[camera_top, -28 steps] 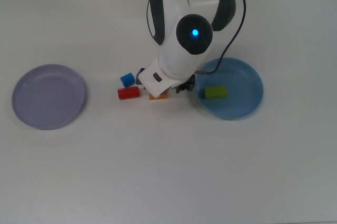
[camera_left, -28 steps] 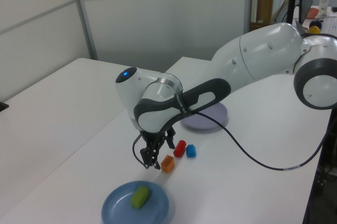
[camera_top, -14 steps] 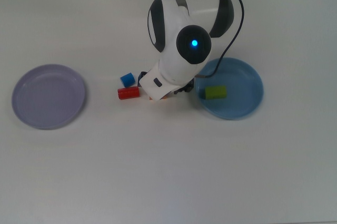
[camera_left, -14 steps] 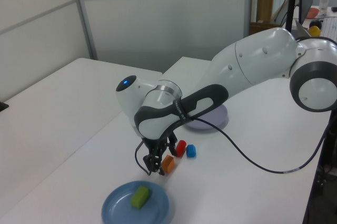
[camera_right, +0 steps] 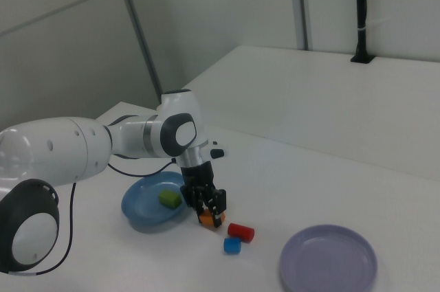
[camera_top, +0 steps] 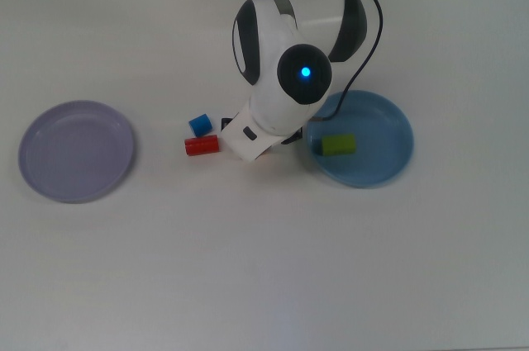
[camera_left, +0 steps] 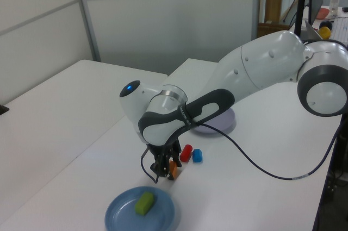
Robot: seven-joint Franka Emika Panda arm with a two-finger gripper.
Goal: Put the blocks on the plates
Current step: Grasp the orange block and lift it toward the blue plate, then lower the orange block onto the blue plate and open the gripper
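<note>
Green block: the green block lies inside the light blue plate, so one of the four looks already delivered; it sits toward the top view's left side of that plate.
Orange block: the orange block rests on the table just beside the blue plate's rim, hidden under the arm in the top view and showing between the fingers in the left and right views.
Red and blue blocks: the red block and the blue block lie close together on the table, between the two plates, just to the top view's left of the gripper, not yet on any plate.
Purple plate: the lavender plate sits well apart at the top view's far left and holds nothing.
Gripper: the gripper is down at table level with its fingers straddling the orange block; whether they have clamped it I cannot tell.
Arm pose: the arm reaches low across the table, wrist bent so the fingers point straight down over the block.
Likely step: picking up the orange block, probably for the nearby blue plate.
</note>
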